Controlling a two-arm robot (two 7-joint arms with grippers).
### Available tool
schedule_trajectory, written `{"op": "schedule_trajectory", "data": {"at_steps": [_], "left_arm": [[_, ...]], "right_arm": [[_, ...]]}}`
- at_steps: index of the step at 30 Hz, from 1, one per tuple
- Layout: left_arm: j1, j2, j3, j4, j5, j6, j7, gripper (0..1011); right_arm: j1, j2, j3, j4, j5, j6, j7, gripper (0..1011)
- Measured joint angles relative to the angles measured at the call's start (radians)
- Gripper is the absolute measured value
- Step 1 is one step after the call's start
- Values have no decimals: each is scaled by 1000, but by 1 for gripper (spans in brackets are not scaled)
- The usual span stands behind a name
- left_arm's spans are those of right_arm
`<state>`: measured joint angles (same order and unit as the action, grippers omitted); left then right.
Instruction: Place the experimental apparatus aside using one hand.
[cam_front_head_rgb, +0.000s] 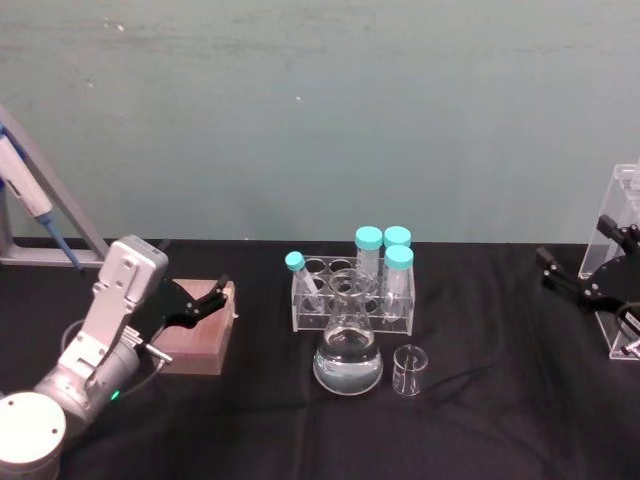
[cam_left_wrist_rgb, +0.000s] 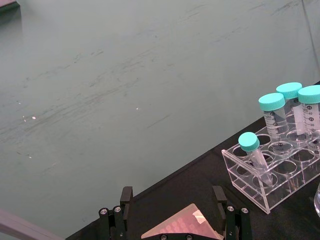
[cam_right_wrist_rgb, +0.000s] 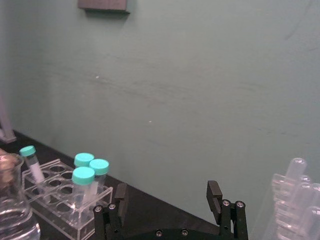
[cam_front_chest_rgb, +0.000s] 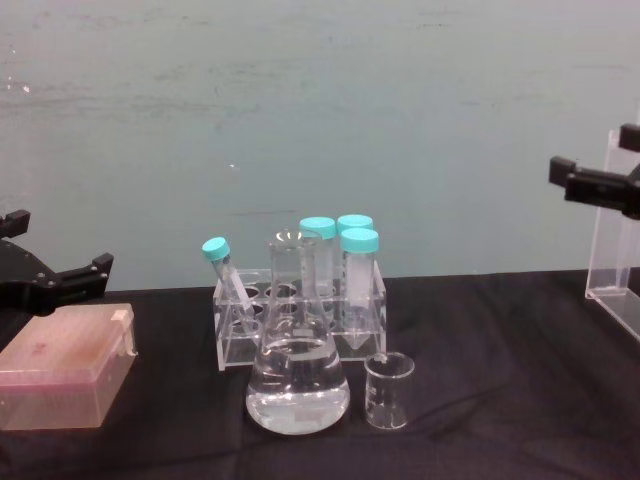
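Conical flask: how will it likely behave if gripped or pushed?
The flask holds clear liquid in its wide base, so it is probably bottom-heavy and slow to tip. Its smooth, clear neck looks slippery and breakable. Pushed rightward, it would likely knock the beaker close beside it.

The tall acrylic rack (cam_front_head_rgb: 626, 190) runs off the head view's edge behind the right claw (cam_front_head_rgb: 590, 268), whose fingers cover its middle; its pipettes (cam_right_wrist_rgb: 297, 200) show beside that claw as a blur, cut by the wrist picture's border. The conical flask (cam_right_wrist_rgb: 12, 215), well off to that claw's other side, is cut too. Under the left claw (cam_left_wrist_rgb: 172, 196) just a corner of the pink box (cam_left_wrist_rgb: 182, 227) is in frame, and the tube rack (cam_left_wrist_rgb: 265, 175) beyond it loses its far end. In the chest view both claws are cut at the edges
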<state>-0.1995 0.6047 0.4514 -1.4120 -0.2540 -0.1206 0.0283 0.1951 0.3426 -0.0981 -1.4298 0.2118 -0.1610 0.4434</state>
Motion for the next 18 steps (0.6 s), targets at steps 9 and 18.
{"op": "schedule_trajectory", "data": {"at_steps": [9,18], "left_arm": [[0,0,0,0,0,0,0,1000],[0,0,0,0,0,0,0,1000]], "right_arm": [[69,40,-53,106,42,-6,92,1003],[105,54,-95,164,59,-6,134,1003]]}}
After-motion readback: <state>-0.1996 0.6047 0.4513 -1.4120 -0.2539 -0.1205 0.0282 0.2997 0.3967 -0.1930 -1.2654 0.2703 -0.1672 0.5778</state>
